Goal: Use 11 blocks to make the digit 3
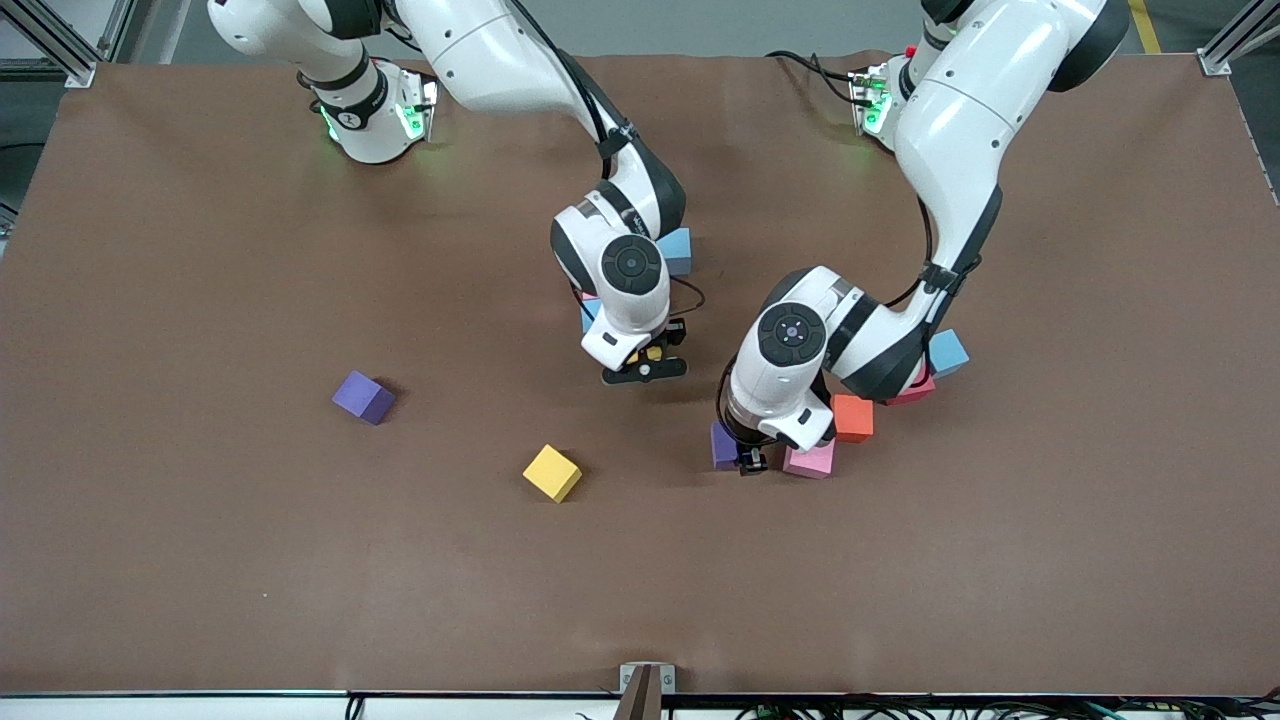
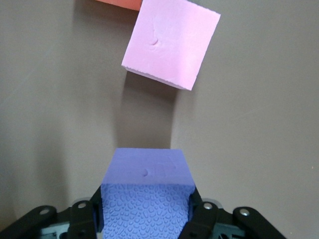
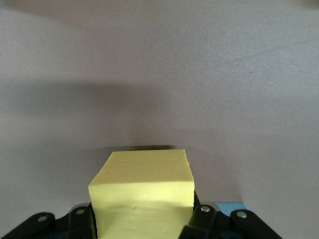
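Observation:
My left gripper (image 1: pixel 748 458) is shut on a purple block (image 2: pixel 147 191), low over the table beside a pink block (image 1: pixel 812 460) with a small gap between them. An orange block (image 1: pixel 853 417) touches that pink one. A red block (image 1: pixel 915 390) and a blue block (image 1: pixel 947 352) lie partly hidden under the left arm. My right gripper (image 1: pixel 645 364) is shut on a yellow block (image 3: pixel 144 191) over the table's middle. Another blue block (image 1: pixel 677 250) and a blue and pink corner (image 1: pixel 589 308) show from under the right arm.
A loose purple block (image 1: pixel 363 397) lies toward the right arm's end of the table. A loose yellow block (image 1: pixel 552 472) sits nearer the front camera than the right gripper. Brown tabletop (image 1: pixel 200 550) stretches around them.

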